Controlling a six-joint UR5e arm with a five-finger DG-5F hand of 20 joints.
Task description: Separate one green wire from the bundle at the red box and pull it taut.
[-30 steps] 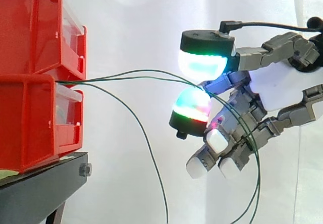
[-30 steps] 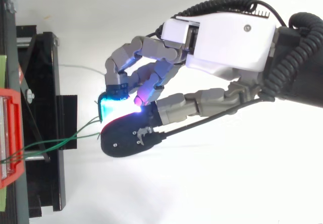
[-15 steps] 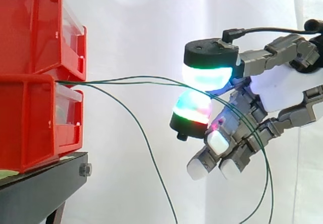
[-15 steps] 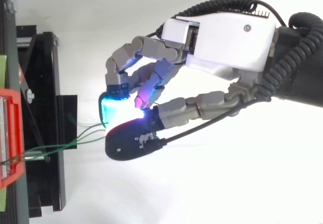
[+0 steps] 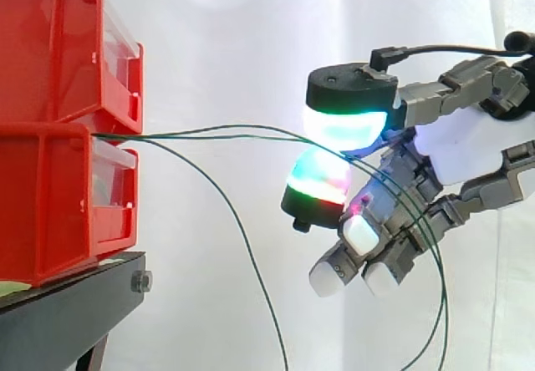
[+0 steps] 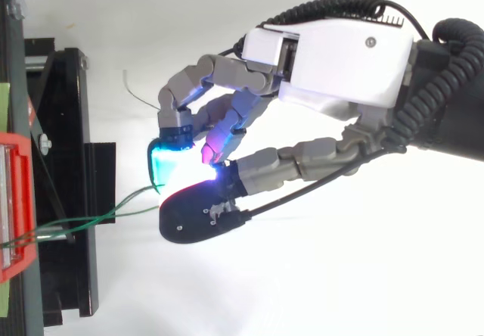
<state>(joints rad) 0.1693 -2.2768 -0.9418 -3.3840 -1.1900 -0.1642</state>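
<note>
2 close cameras (side level, top downward) share the fingers and red bins.

1. Two red bins, the upper red bin on the lower red bin, stand at the left on a black stand before a white curtain.
2. Two green wires leave the seam between the bins and run close together, almost level, to the right.
3. The hand reaches in from the right, its two large glowing pads set one above the other and closed on the green wires.
4. Past the pads, the green wires drape down across the lower curled fingers toward the bottom edge.
5. A third wire sags from the same seam, curving down well apart from the hand.
</note>
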